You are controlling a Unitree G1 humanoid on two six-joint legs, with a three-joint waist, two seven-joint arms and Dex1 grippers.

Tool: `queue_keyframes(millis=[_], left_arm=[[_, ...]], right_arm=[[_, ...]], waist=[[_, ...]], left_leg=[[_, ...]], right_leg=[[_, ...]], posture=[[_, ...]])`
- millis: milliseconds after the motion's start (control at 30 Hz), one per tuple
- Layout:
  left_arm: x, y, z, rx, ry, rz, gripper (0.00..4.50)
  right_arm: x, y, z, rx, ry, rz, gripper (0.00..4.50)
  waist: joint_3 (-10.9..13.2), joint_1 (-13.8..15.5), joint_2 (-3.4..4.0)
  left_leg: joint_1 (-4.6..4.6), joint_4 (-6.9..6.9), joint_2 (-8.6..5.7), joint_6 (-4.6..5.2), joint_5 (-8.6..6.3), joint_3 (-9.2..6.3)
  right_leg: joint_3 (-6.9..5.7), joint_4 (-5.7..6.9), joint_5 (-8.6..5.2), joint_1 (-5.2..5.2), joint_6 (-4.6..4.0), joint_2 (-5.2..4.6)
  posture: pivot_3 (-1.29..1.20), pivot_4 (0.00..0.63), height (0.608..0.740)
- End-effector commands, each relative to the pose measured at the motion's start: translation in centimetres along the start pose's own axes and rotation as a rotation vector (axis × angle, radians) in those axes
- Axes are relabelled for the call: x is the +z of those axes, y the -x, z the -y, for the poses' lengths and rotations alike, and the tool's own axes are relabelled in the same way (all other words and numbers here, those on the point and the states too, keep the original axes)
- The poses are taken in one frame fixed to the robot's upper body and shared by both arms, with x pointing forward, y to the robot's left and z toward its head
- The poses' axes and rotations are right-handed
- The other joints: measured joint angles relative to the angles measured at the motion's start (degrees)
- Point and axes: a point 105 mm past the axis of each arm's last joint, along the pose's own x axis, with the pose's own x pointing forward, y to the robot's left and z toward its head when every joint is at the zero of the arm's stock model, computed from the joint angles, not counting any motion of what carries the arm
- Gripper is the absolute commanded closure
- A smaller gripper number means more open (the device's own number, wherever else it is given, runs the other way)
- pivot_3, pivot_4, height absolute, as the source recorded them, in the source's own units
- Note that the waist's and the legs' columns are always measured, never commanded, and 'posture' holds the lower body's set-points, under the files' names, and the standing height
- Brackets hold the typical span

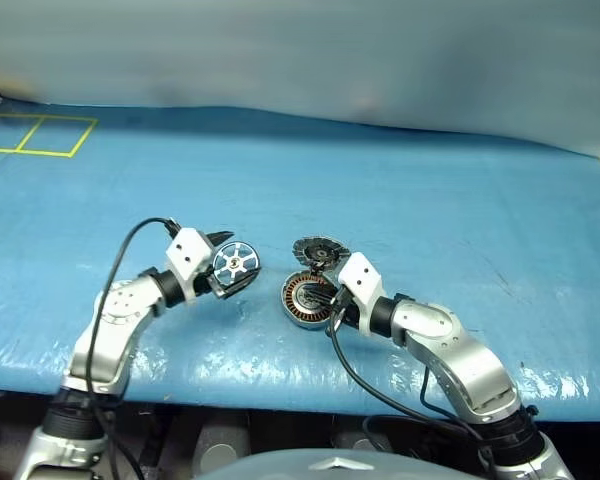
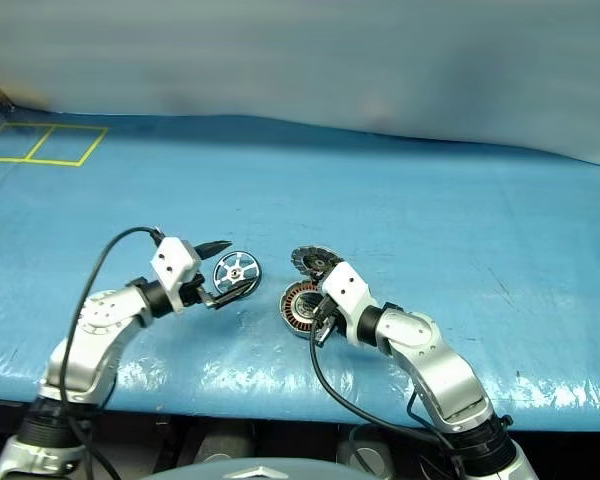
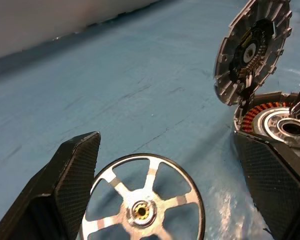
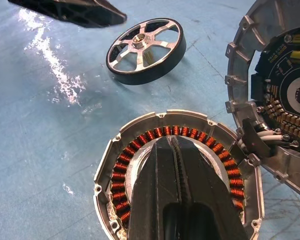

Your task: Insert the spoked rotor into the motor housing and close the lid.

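Shiny rotor (image 4: 146,50) sits between the left gripper's (image 1: 230,266) wide-open fingers, ungripped, well back from the surface's front edge beside the housing (image 4: 177,180). Right gripper's (image 4: 177,165) closed fingers block the housing, so insertion could jam; raised lid (image 3: 252,50) might flop.

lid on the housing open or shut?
Open. The lid stands tilted up off the motor housing, whose copper windings show uncovered.

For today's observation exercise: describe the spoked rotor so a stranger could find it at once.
On the blue table, look between the left end effector fingers. The spoked rotor is a shiny silver wheel with thin spokes, unlike the copper-wound motor housing and finned grey lid beside it.
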Motion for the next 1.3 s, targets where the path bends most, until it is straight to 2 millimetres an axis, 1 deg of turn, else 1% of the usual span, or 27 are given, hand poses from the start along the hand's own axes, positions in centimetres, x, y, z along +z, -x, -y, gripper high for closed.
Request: queue_keyframes(millis=[33, 100, 233, 400, 533, 700, 933, 1167, 1300], left_arm=[[-0.5, 1.1, -1.2, -0.067, -0.096, -0.12, 0.0], [-0.7, 1.3, -2.0, -0.071, -0.135, -0.165, 0.0], [0.1, 0.9, -2.4, -0.136, -0.142, -0.171, 0.0], [0.2, -0.8, -2.2, -0.2, -0.142, -0.168, 0.0], [-0.4, -1.4, -2.2, -0.21, -0.157, -0.186, 0.0], [-1.7, -2.0, -1.4, -0.246, -0.164, -0.226, 0.0], [-3.1, -3.3, -1.6, -0.203, -0.235, -0.259, 0.0], [-3.5, -4.2, -1.4, -0.201, -0.229, -0.254, 0.0], [-4.3, -4.4, -1.1, -0.232, -0.225, -0.295, 0.0]], right_arm=[[1.1, 0.1, -0.3, -0.001, 0.021, 0.056, 4.46], [1.2, 0.1, -0.4, -0.003, 0.019, 0.063, 4.46], [1.1, 0.0, -0.5, -0.017, 0.012, 0.073, 4.46], [0.9, -0.1, -0.6, -0.029, 0.009, 0.082, 4.46], [0.8, 0.0, -0.4, -0.049, 0.005, 0.087, 4.46], [0.7, 0.0, -0.4, -0.055, 0.002, 0.088, 4.46], [0.7, -0.2, -0.5, -0.049, 0.003, 0.087, 4.46], [0.4, -0.2, -0.5, -0.052, 0.005, 0.079, 4.46], [0.4, -0.3, -0.5, -0.055, 0.006, 0.078, 4.46]], waist=[[0.0, 0.0, 0.04], [0.0, 0.0, 0.07], [0.1, 0.1, 0.05], [0.1, 0.0, 0.07], [0.1, -0.1, 0.07], [0.1, 0.0, 0.07], [0.1, 0.0, 0.07], [0.1, 0.0, 0.07], [0.1, 0.0, 0.07]], left_leg=[[0.01, 0.0, -0.01, 0.0, -0.01, 0.01], [-0.01, -0.02, -0.01, 0.0, -0.02, 0.04], [-0.23, -0.07, 0.0, 0.01, -0.01, 0.01], [-0.23, -0.06, 0.01, 0.02, -0.01, 0.0], [-0.22, -0.05, 0.01, 0.02, 0.0, 0.0], [-0.23, -0.05, 0.02, 0.02, 0.0, 0.0], [-0.22, 0.04, 0.02, 0.03, 0.0, -0.01], [-0.1, 0.05, 0.02, 0.03, 0.01, -0.01], [-0.03, 0.05, 0.02, 0.04, 0.01, -0.01]], right_leg=[[0.01, -0.04, 0.0, -0.09, 0.0, -0.01], [0.03, -0.09, 0.0, -0.1, 0.0, -0.02], [-0.01, -0.01, -0.01, -0.07, -0.01, 0.0], [-0.01, 0.0, -0.01, -0.06, -0.01, 0.02], [0.0, 0.02, -0.01, -0.06, 0.0, 0.03], [-0.01, 0.03, 0.0, -0.06, 0.0, 0.05], [0.0, 0.07, 0.0, -0.01, 0.01, 0.05], [0.01, 0.11, 0.0, 0.09, 0.01, 0.05], [0.01, 0.13, 0.0, 0.15, 0.01, 0.05]], posture=[[0.0, 0.15, 0.74], [0.0, 0.15, 0.74], [0.0, 0.15, 0.74], [0.0, 0.15, 0.74], [0.0, 0.15, 0.74], [0.0, 0.15, 0.74], [0.0, 0.15, 0.74], [0.0, 0.15, 0.74], [0.0, 0.15, 0.74]])
